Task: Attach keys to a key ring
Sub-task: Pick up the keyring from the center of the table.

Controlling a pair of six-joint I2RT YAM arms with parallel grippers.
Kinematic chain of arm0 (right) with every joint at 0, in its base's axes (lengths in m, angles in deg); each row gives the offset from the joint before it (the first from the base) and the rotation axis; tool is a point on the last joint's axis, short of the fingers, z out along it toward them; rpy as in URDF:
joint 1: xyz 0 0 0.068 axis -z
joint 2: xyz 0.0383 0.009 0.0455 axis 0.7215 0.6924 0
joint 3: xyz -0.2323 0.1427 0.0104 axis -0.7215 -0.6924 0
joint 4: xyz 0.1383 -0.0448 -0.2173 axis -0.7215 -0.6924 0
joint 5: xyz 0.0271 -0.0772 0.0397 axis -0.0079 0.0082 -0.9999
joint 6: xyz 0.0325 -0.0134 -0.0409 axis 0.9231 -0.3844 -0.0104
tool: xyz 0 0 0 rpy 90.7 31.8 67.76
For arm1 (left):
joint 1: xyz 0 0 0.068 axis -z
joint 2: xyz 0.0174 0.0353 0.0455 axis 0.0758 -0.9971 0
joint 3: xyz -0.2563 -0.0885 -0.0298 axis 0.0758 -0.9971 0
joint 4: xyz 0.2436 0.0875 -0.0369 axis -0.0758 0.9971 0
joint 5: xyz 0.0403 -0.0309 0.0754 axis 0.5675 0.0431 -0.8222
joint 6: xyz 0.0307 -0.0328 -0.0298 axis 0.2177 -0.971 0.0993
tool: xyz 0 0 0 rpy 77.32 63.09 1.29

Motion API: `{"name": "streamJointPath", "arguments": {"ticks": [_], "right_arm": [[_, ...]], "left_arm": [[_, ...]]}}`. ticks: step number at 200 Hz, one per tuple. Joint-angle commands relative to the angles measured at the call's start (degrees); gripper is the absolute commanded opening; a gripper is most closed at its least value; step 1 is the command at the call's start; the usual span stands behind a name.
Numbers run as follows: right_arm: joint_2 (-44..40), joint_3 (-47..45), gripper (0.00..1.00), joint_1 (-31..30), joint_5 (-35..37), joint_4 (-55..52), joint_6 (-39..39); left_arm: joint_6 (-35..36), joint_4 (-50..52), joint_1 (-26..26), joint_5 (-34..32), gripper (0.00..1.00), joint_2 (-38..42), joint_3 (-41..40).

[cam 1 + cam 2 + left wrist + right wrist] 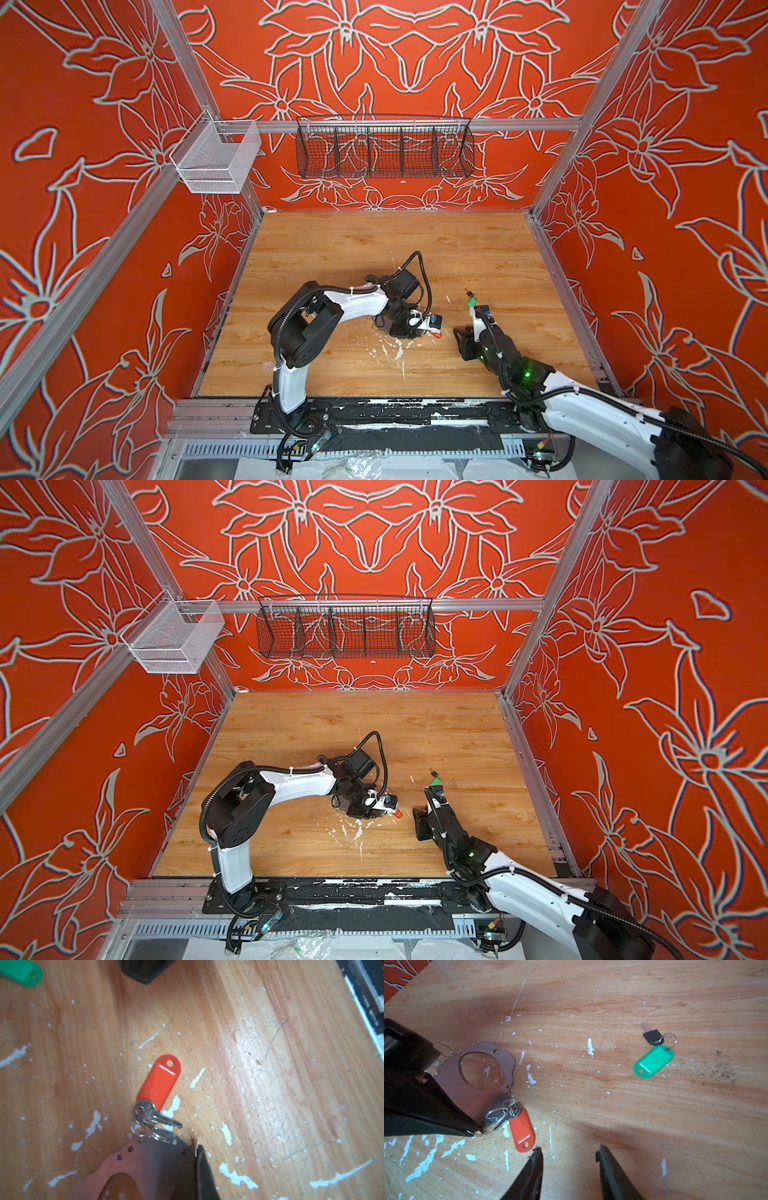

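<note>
Key ring is lying flat on the wooden tabletop, showing at the left of the right wrist view. The left gripper is pressing its jaws together at the ring's lower rim, seemingly pinching a small wire split ring there, though the exact hold is hard to tell.

The orange-red key is lying just below the ring, its silver blade and wire loop overlapping the rim; judging by that, this key is looking attached or very nearly so. The green key, with its black-headed blade and own loop, is lying well apart at the upper right of that view, touching nothing; that one is remaining to be done. The right gripper is hovering at the bottom edge with jaws apart and empty, near the orange tag.

Counting outward: one key ring; two tagged keys, one orange-red and one green; at least four split rings showing around the rim, too tangled to count surely; two grippers. In a top view two baskets are hanging on the walls, a white mesh basket and a black wire basket.
</note>
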Motion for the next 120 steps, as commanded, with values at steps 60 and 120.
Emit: {"name": "streamJointPath", "arguments": {"ticks": [60, 120], "right_arm": [[-3.49, 0.52, 0.43, 0.31, 3.54, -1.14, 2.51], [-13.68, 0.1, 0.3, 0.25, 3.79, -10.57, 11.56]], "left_arm": [[-12.83, -3.73, -3.07, 9.24, 0.0, 9.74, -5.22], [-30.61, 2.1, -4.76, 9.72, 0.0, 16.42, -3.38]]}}
